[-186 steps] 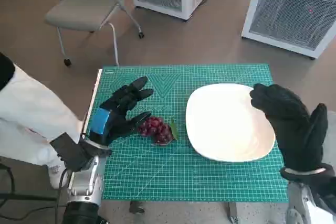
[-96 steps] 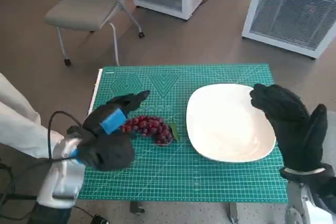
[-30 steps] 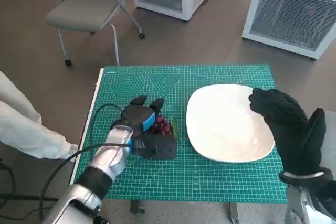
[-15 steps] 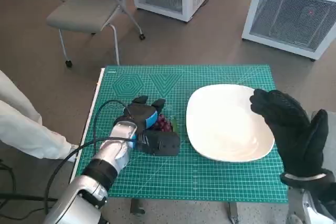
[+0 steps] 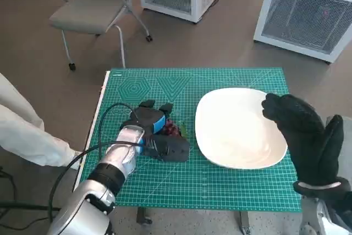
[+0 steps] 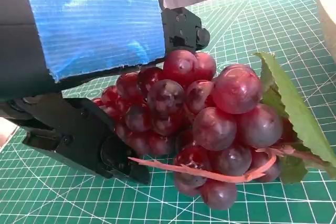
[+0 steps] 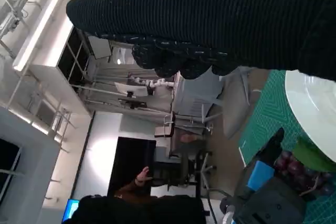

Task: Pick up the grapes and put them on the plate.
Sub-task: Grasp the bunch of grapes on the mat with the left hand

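The left hand has its fingers open around the grapes, not yet gripping the bunch, which shows against the green mat of the tabletop, partly under the hand's blue-taped back. The plate lies just beyond the hand's fingertip side, bare, so the grasp and the carry to the plate are left to do. The right hand hovers over the plate's far edge, holding nothing, fingers loosely apart. From the head view most of the bunch is hidden beneath the hand; whether the grapes are off the mat yet is hard to tell, and the right wrist view clearly shows the right hand's fingers
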